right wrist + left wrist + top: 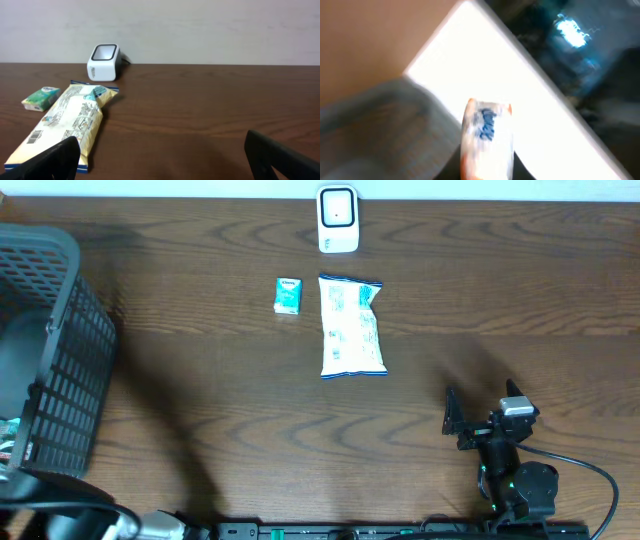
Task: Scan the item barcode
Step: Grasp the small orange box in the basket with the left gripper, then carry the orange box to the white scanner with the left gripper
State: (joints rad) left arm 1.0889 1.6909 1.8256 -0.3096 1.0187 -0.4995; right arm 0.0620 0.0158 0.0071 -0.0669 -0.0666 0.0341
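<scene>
2 packaged items lie flat on the wooden table [200,410]: a long white snack bag [351,326] with blue edges and, just to its left in the overhead view, a small teal packet [288,295]. The white barcode scanner [338,218] stands beyond them near the far edge, apart from both. The right gripper [160,140] sits low near the front edge, well apart from the bag, its fingers [50,160] spread wide with nothing between them. A grey mesh basket [70,350] sits at the table's left end. The left wrist view is blurred: a white, blue-printed object [487,140] shows at the bottom, and the left gripper's fingers are nearly closed, holding it.
</scene>
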